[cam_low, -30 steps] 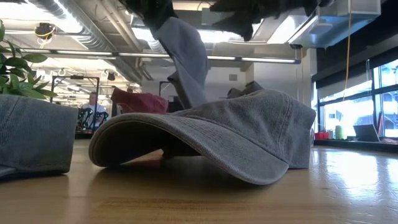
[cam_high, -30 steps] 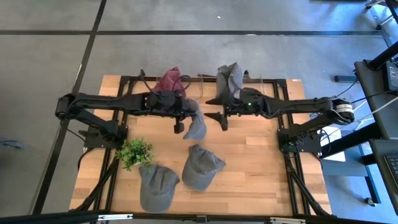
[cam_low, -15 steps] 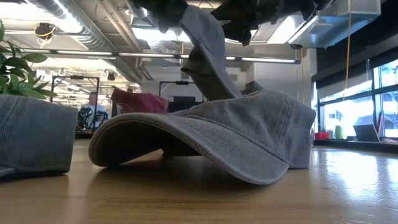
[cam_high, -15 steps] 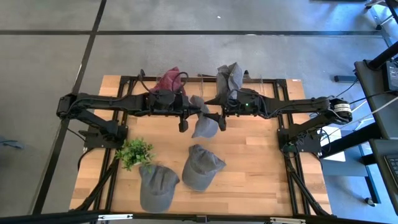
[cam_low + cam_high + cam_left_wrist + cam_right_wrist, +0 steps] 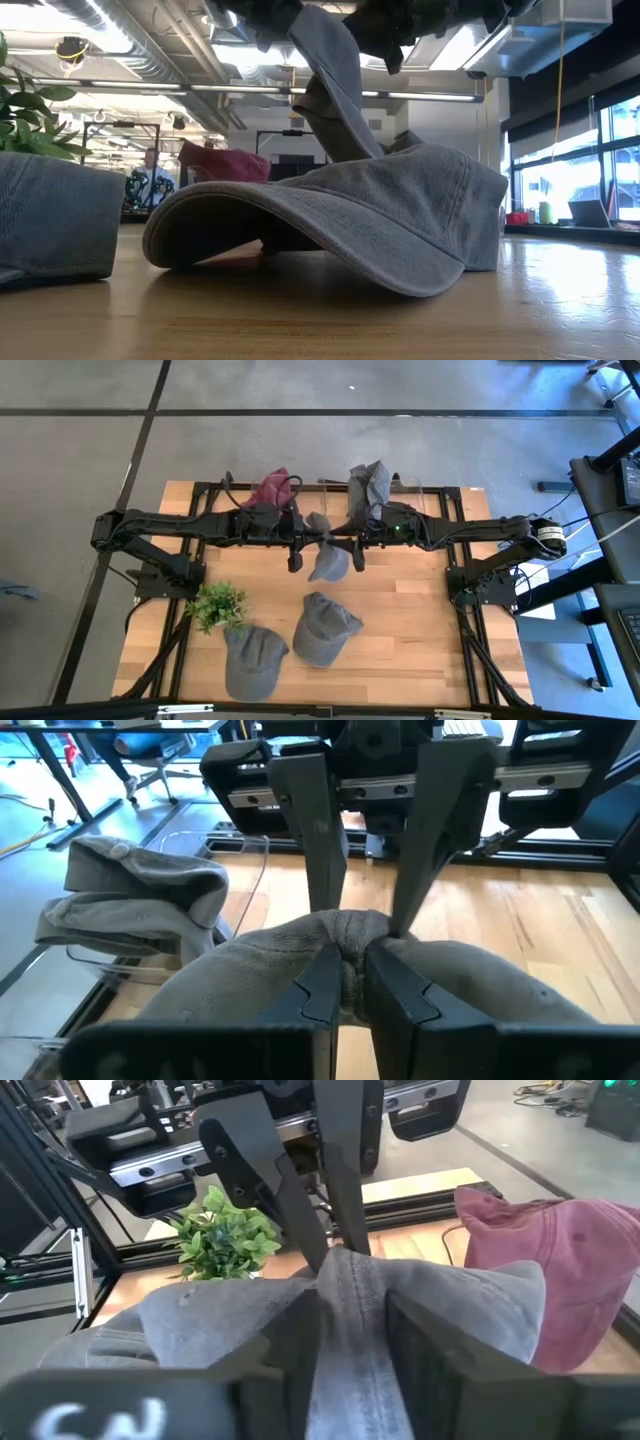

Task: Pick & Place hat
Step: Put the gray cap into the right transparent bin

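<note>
We held one grey hat up in the air over the middle of the table, toward the back. Both of our grippers met there, nose to nose, with the hat between them.

Our left gripper was pinched tight on a fold of the hat's cloth. In the left wrist view, the two fingers squeezed the bunched cloth between them. Our right gripper had its fingers on each side of the same hat, with cloth running down between them. They were still closing on the fold. So the hat was about to be shared by both hands, like when you pass a toy to a friend.

The hat hung down from the grippers and did not touch the wood, as the low view showed.

We think the job was only part done. The hat was picked up, but it was not put down in its place yet. At the back edge of the table stood a rack with a red hat and another grey hat on it. That may be where hats go, but we could not tell for sure.

Two more grey hats lay on the table nearer the front, one in the middle and one by the small green plant. Those still waited.
</note>
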